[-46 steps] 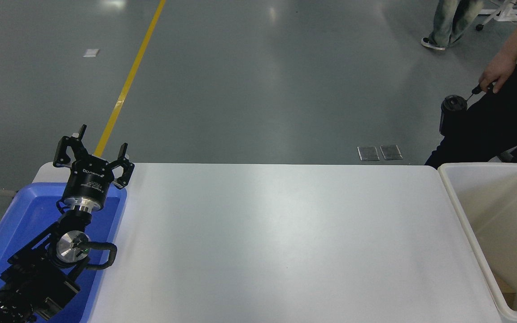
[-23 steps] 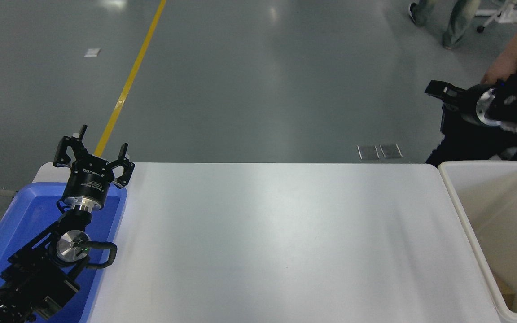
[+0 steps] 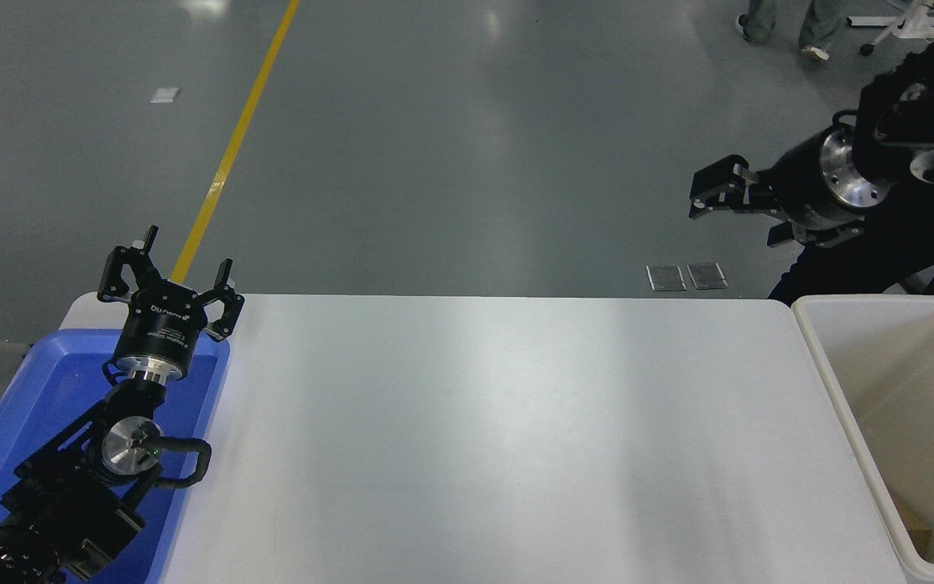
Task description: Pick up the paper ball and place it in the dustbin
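Note:
The dustbin (image 3: 820, 357), a cream bin with a thick rim, stands at the table's right end. Low in its near corner lies a tan-brown scrap (image 3: 910, 517), mostly cut off by the wall; I cannot tell if it is the paper ball. No paper ball lies on the table. My right gripper (image 3: 739, 212) hangs open and empty in the air beyond the table's far right corner, up and to the left of the bin, pointing left. My left gripper (image 3: 169, 280) is parked open at the lower left, over a blue tray.
The blue tray (image 3: 37, 381) sits at the table's left end under the left arm. A person in dark clothes stands behind the right arm at the far right. Another person's legs (image 3: 783, 24) are at the top edge.
The right arm has swung in from the right edge, up and leftward, its gripper now past the bin's far left corner. The person's hand no longer shows. The left arm has not moved.

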### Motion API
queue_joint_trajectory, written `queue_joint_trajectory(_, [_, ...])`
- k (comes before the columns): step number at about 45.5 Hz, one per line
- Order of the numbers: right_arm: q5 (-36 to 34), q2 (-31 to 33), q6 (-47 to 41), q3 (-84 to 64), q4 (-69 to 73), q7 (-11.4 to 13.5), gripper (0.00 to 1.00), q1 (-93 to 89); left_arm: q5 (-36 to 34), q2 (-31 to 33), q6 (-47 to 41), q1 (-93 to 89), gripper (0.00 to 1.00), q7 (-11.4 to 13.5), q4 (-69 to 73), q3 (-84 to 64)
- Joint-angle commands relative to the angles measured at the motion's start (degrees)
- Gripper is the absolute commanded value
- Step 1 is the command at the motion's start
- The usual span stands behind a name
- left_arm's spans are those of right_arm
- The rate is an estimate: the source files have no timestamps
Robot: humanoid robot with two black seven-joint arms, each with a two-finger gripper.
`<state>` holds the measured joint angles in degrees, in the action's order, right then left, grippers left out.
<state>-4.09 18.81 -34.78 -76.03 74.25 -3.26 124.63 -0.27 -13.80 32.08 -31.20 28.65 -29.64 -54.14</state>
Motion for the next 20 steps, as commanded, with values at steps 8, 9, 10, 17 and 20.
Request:
queue_joint_trajectory(8, [3.12,-2.28,-8.20,-3.86,9.50,1.76,1.00,8.17,0.01,0.00,-0.09,0.09,0.98,0.00,0.02,-0.09])
queue_joint_trajectory(9, [3.12,-2.81,-8.20,-3.78,9.50,1.76,1.00,8.26,0.01,0.00,-0.09,0.09,0.98,0.00,0.02,-0.09])
queue_joint_trajectory(10, [3.12,-3.16,-8.20,-3.60,9.50,1.76,1.00,8.26,0.01,0.00,-0.09,0.00,0.98,0.00,0.02,-0.09])
queue_joint_trajectory(17, [3.12,-4.39,-8.11,-2.64,9.50,1.76,1.00,8.35,0.01,0.00,-0.09,0.09,0.98,0.00,0.02,-0.09])
queue_joint_trajectory(20, [3.03,-4.92,-8.11,-2.28,9.50,1.76,1.00,8.35,0.01,0.00,-0.09,0.09,0.98,0.00,0.02,-0.09])
